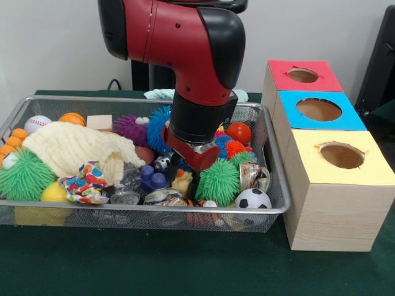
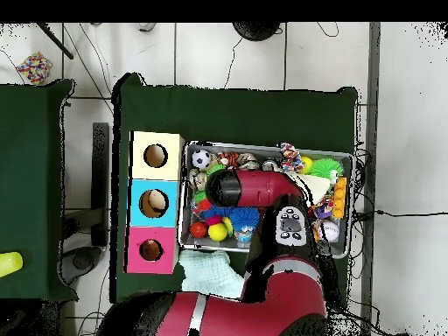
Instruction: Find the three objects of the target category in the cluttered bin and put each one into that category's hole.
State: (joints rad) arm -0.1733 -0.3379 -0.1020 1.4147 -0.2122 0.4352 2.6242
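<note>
Wire bin (image 1: pixel 271 160): packed with mixed toys, so target items lie half buried among neighbours. Contents include a cream knitted cloth (image 1: pixel 71 145), green spiky ball (image 1: pixel 217 182), soccer ball (image 1: pixel 253 199), red ball (image 1: pixel 239 132). Sorting box (image 1: pixel 336 197) just beside the bin, with red, blue and yellow holes; which hole is wanted cannot be told. Gripper (image 1: pixel 197 161): lowered into the bin's middle, wrist pointing down among the toys. Jaws partly hidden in clutter; open.

A green-clothed table (image 1: pixel 185 271) carries a wire bin (image 1: pixel 271 179) beside a wooden box (image 1: pixel 333 203).
</note>
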